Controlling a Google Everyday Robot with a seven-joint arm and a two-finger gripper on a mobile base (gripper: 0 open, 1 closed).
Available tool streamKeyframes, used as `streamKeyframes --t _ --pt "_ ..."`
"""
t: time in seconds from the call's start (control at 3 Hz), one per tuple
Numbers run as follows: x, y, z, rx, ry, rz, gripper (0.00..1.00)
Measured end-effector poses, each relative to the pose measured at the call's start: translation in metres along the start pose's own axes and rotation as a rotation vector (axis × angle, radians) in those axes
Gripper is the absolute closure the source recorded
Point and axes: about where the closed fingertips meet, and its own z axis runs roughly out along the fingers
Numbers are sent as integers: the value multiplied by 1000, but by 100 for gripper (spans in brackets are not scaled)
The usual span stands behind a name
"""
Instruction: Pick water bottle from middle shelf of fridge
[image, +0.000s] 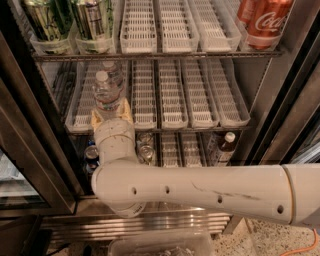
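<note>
The water bottle (106, 91), clear with a white cap, stands at the front of the second lane from the left on the middle shelf (200, 129) of the fridge (30, 150). A second such bottle (115, 70) stands right behind it. My gripper (111, 113) reaches in from below on the white arm. Its cream fingers (126, 107) stand open on both sides of the front bottle's lower part and hide its base. The bottle stands upright on the shelf.
Green cans (45, 20) stand on the top shelf at left, and red Coca-Cola cans (265, 20) at right. On the bottom shelf are a small dark-liquid bottle (225, 147), silver cans (145, 149) and a blue can (91, 156). The fridge door frame (295, 100) rises at right.
</note>
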Motion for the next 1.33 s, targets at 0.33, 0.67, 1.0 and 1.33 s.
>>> streamKeyframes --t 0.33,0.67,1.0,1.33 --pt "3 -2 -5 0 1 9 64" --pt "3 -2 -5 0 1 9 87" --pt "3 -2 -5 0 1 9 100" --pt "-1 -2 -5 -4 -5 16 100"
